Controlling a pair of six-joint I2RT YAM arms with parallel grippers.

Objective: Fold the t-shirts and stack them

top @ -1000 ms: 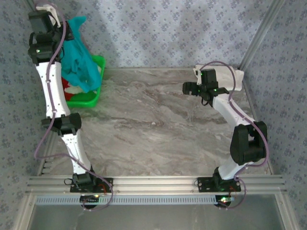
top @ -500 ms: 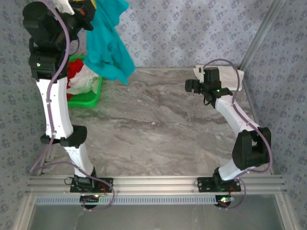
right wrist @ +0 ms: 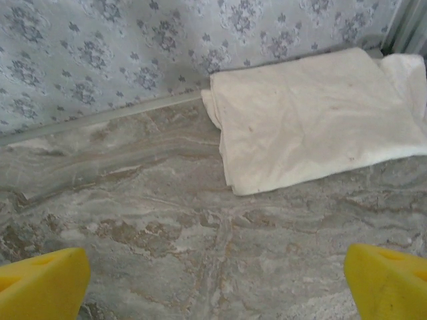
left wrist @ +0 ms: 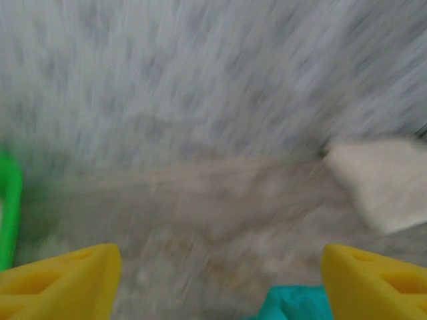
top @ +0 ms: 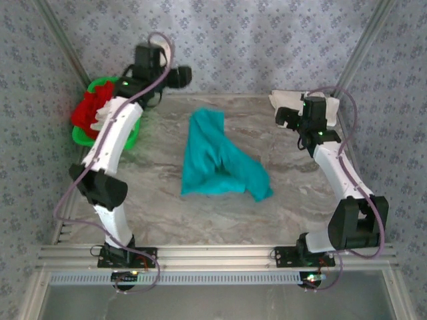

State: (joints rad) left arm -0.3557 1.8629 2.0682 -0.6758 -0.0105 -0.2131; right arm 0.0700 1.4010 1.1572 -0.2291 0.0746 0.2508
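The left tool (left wrist: pixel 217 260) and right tool (right wrist: pixel 217 267) are both spread apart, empty; the left is nearer the far end of the teal t-shirt (top: pixel 213 157)

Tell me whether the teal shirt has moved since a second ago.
Yes. The teal shirt hung over the green basket at far left; now it lies crumpled mid-table, to the basket's right.

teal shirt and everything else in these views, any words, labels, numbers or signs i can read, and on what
No text can be read anywhere.
teal shirt: no print on the side facing up.
white shirt: plain, no label in sight.
red shirt and basket: no marks can be made out.
Left wrist view: too blurred to read anything.
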